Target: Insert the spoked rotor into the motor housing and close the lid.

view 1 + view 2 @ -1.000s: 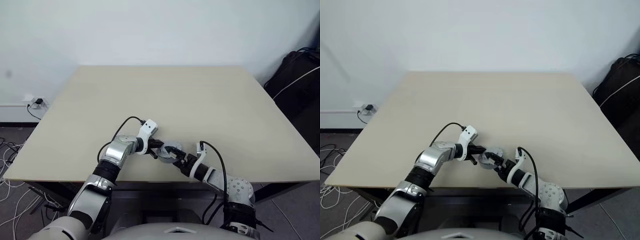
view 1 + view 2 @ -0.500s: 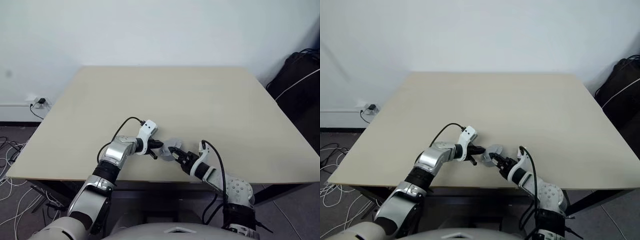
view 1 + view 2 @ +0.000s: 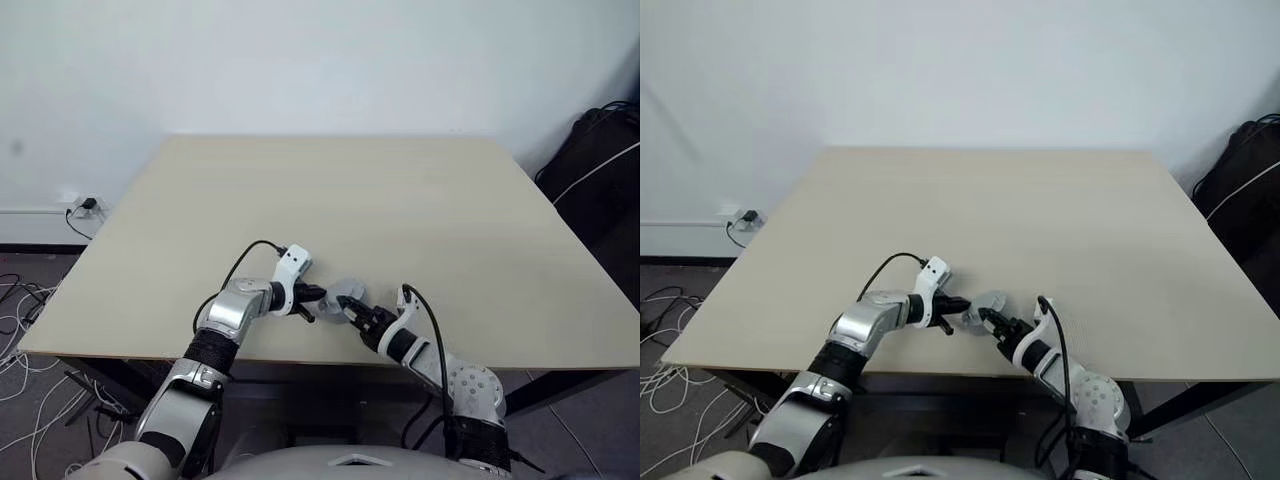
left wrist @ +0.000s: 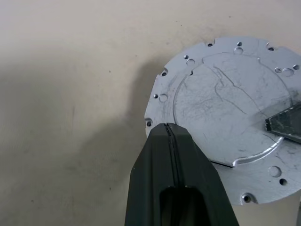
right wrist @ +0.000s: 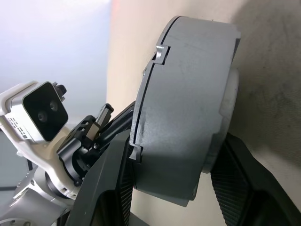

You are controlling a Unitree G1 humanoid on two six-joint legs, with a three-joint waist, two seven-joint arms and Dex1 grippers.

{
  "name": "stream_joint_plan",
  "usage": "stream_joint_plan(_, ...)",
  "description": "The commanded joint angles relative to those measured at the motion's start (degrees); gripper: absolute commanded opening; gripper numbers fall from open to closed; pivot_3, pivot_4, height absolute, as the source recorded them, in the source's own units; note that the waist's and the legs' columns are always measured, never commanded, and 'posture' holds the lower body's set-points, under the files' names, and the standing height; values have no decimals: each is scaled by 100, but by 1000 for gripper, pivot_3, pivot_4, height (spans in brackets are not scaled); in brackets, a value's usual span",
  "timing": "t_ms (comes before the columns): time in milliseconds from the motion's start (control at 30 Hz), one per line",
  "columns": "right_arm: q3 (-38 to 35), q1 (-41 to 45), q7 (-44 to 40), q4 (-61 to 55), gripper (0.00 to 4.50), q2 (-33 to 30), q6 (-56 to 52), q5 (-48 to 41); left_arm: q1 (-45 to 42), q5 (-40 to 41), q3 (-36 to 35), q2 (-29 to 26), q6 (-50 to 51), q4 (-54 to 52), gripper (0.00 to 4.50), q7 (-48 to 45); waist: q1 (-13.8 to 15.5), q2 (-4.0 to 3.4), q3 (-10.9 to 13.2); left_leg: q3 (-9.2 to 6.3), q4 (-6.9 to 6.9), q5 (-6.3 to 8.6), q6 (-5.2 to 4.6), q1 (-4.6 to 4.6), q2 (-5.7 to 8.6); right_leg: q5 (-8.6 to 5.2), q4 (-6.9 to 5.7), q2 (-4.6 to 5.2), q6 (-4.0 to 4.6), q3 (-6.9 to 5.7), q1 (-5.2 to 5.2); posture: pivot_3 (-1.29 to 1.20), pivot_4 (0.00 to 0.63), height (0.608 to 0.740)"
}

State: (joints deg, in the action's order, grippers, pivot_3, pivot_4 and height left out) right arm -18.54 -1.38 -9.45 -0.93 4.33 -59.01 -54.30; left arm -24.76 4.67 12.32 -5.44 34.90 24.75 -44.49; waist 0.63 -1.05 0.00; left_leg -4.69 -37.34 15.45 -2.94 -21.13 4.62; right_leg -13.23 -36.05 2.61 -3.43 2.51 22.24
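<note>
The lid (image 4: pixel 225 108) shows its plain grey face, dotted with small holes, and sits on the grey round motor housing (image 5: pixel 188 108) near the table's front edge (image 3: pixel 347 291). The spoked rotor is hidden. My left gripper (image 4: pixel 170 127) is shut, with its tip against the lid's rim on the left side (image 3: pixel 318 295). My right gripper (image 5: pixel 174 174) reaches in from the right (image 3: pixel 350 306) and is shut on the housing. One finger (image 4: pixel 287 125) lies across the lid's face and the other finger (image 5: pixel 235 179) presses the opposite side.
The beige table (image 3: pixel 330 200) stretches away behind the grippers, and its front edge lies just below them. A black bag (image 3: pixel 600 160) stands off the table's right side. Cables and a wall socket (image 3: pixel 80 205) are on the left by the floor.
My right gripper has closed from wide open onto the lidded housing and turned slightly. The left gripper has stayed shut at the lid's rim.
</note>
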Motion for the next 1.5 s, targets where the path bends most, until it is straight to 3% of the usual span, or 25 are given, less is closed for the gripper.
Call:
stream_joint_plan(33, 47, -81, 396, 98, 1986, -66, 184, 404, 132, 96, 258, 155, 168, -87, 0, -83, 8, -1, -1, 0, 0, 0, 0, 7, 0, -3, 1, 0, -4, 0, -7, 0, 0, 740)
stream_joint_plan(200, 2, -114, 237, 69, 1986, -49, 304, 205, 283, 302, -32, 199, 43, -407, 0, 105, 13, -1, -1, 0, 0, 2, 2, 41, -1, -18, 5, 6, -21, 0, -47, 0, 0, 740)
stream_joint_plan(300, -72, -114, 101, 1, 1986, 4, 388, -27, 348, 548, -613, 414, -202, -592, 0, 661, 24, 1, 9, 0, 0, 2, 0, 37, 0, -17, 6, 8, -23, 0, -44, 0, 0, 740)
stream_joint_plan(467, -126, -132, -79, -126, 1986, 76, 437, -436, 622, 1038, -1579, 828, -699, -1075, 0, 1557, 18, 17, 40, 0, 0, 1, 0, -6, 0, -12, 5, 9, -20, 0, 3, 0, 0, 740)
stream_joint_plan(700, -152, -113, -320, -235, 1971, 164, 520, -939, 1407, 1853, -2080, 1073, -558, -1919, 0, 1835, 27, 15, 44, 2, 9, 1, -13, -56, 0, 11, -1, 6, 22, 3, 64, 0, 0, 740)
stream_joint_plan(1133, 46, 157, -626, -790, 1955, 191, 475, -2092, 2673, 3857, -2134, 1485, 93, -3068, 0, 2011, -22, -4, 67, 7, 4, -1, -17, -57, -6, 5, 2, -1, 29, 2, 62, 0, 0, 740)
stream_joint_plan(1267, 227, 175, -711, -951, 1955, 52, 361, -2389, 2931, 4868, -2253, 1619, 557, -3202, 0, 2282, -44, -4, 67, 7, 4, -4, -21, -56, -7, 5, 2, -2, 29, 1, 61, 0, 0, 740)
stream_joint_plan(1500, 515, 151, -707, -963, 1955, -223, 177, -2555, 3145, 5935, -2191, 1572, 880, -3186, 0, 2585, -49, 0, 71, 8, 0, -5, -23, -56, -7, 4, 3, -2, 31, 0, 59, 0, 0, 740)
